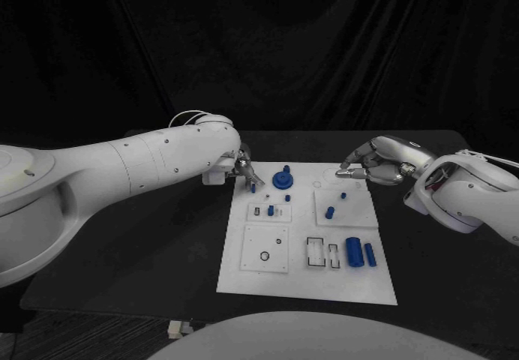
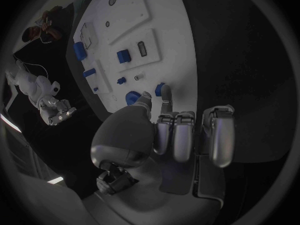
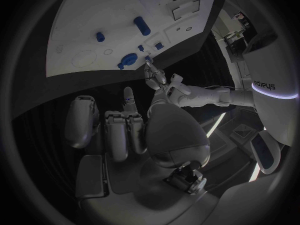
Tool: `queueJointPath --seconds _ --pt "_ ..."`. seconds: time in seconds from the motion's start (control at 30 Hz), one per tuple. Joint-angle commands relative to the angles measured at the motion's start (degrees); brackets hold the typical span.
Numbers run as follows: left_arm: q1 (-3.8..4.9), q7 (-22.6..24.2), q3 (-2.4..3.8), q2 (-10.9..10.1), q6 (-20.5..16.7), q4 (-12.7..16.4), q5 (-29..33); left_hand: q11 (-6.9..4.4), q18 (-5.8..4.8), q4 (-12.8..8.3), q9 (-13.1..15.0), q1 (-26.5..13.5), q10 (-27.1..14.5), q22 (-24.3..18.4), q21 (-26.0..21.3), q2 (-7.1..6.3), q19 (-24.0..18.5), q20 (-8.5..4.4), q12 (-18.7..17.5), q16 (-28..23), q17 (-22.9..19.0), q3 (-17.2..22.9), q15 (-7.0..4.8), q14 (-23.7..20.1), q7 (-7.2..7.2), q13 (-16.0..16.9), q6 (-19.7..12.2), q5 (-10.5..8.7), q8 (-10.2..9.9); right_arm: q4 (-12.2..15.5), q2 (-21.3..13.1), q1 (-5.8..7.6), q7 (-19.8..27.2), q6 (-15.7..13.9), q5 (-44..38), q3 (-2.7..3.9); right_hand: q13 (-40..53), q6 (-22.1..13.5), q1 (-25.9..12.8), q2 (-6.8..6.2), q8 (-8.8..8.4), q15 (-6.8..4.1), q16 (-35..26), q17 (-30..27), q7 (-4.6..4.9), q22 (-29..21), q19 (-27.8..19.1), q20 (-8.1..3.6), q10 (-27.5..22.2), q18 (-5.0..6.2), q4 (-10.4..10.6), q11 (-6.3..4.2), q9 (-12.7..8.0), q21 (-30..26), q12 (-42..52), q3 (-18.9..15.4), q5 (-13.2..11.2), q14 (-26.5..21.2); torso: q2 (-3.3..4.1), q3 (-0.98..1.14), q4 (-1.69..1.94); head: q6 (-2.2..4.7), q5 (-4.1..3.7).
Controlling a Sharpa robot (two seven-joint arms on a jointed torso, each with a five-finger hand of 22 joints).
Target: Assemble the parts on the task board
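I'm reading everything off the task board (image 1: 308, 281), the white plate on the black tabletop (image 1: 141, 262). On its near part, two long blue parts (image 1: 354, 251) are lying side by side next to a pair of rectangular slots (image 1: 315, 252), w/ a round hole to their left. Mid-board, a short blue cylinder (image 1: 328, 214) and a small peg are sitting on a raised square; one small blue piece is standing in the block on the left. Towards the far edge, the round blue knob part (image 1: 283, 179) is standing upright.

Left robot hand (image 1: 240, 168) is hovering at the board's far-left corner, just beside the knob. In the left wrist view the thumb and one finger are reaching towards a small blue piece (image 2: 160, 89) at the board edge, other fingers curled; I can't tell whether it's actually pinched. Right robot hand (image 1: 373, 163) is hanging over the far-right edge, fingers curled in, apparently holding nothing.

Step in hand, I reckon: securing that small piece by the knob. I'd be going slow, confirming contact on both sides in the wrist cam before lifting, keeping it upright, and keeping clear of the knob so I'm not knocking it.
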Motion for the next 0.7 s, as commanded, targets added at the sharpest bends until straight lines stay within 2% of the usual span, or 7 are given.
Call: queueJointPath --seconds 0.03,0.13,0.37,0.57,0.7 --pt "-0.15 0.5 0.06 0.1 0.8 0.0 0.1 -0.26 -0.18 -0.6 0.2 0.8 6.0 10.3 -0.3 0.07 1.4 -0.05 0.2 0.2 15.1 0.2 0.16 6.1 -0.04 15.1 -0.4 0.27 0.3 0.1 -0.1 -0.14 -0.5 0.1 -0.1 0.04 15.1 0.3 -0.2 0.56 -0.27 0.41 0.2 15.1 0.2 9.7 -0.4 -0.07 6.0 0.47 -0.1 0.49 -0.1 -0.4 0.2 -0.4 0.0 6.0 0.01 -0.01 0.02 -0.01 0.01" --pt "-0.19 0.4 0.06 0.1 0.9 -0.1 0.1 -0.32 -0.16 -1.0 0.3 1.4 6.0 10.3 -0.4 0.15 1.4 -0.08 0.2 0.2 15.1 0.6 0.13 6.1 -0.09 15.1 -0.4 0.65 0.2 0.1 -0.1 -0.14 -0.5 0.1 -0.1 0.04 15.1 0.3 -0.2 0.56 -0.27 0.41 0.2 15.1 0.2 9.7 -0.4 -0.07 6.0 0.47 -0.1 0.49 -0.1 -0.4 0.2 -0.4 0.0 6.0 0.01 0.0 0.0 -0.01 0.07" --pt "-0.26 0.3 0.06 0.1 1.0 -0.1 0.1 -0.46 -0.15 -2.3 0.7 2.9 6.0 10.4 -0.5 0.25 1.4 -0.2 0.2 0.2 15.1 1.7 0.0 6.1 -0.27 15.1 -0.6 3.62 0.0 0.2 -0.1 -0.14 -0.5 0.1 -0.1 0.04 15.1 0.3 -0.2 0.56 -0.27 0.41 0.2 15.1 0.2 9.7 -0.4 -0.07 6.0 0.47 -0.1 0.49 -0.1 -0.4 0.2 -0.4 0.0 6.0 0.0 0.01 0.02 -0.01 0.03" --pt "-0.3 0.4 0.06 0.1 0.8 -0.1 0.1 -0.53 -0.15 -2.7 0.8 3.4 6.0 10.4 -0.6 0.29 1.4 -0.24 0.2 0.2 15.1 2.1 -0.05 6.1 -0.34 15.1 -0.6 4.38 -0.2 0.2 -0.1 -0.14 -0.5 0.1 -0.1 0.04 15.1 0.3 -0.2 0.56 -0.27 0.41 0.2 15.1 0.2 9.7 -0.4 -0.07 6.0 0.47 -0.1 0.49 -0.1 -0.4 0.2 -0.4 0.0 6.0 -0.01 -0.01 0.03 -0.01 -0.05" --pt "-0.32 0.6 0.06 0.1 0.7 -0.1 0.1 -0.62 -0.13 -3.4 0.9 4.2 6.0 10.4 -0.7 0.21 1.4 -0.33 0.2 0.2 15.1 2.9 -0.14 6.1 -0.44 15.1 -0.6 6.18 -0.4 0.2 -0.1 -0.14 -0.5 0.1 -0.1 0.04 15.1 0.3 -0.2 0.56 -0.27 0.41 0.2 15.1 0.2 9.7 -0.4 -0.07 6.0 0.47 -0.1 0.49 -0.1 -0.4 0.2 -0.4 0.0 6.0 0.0 0.0 0.03 -0.01 0.04"
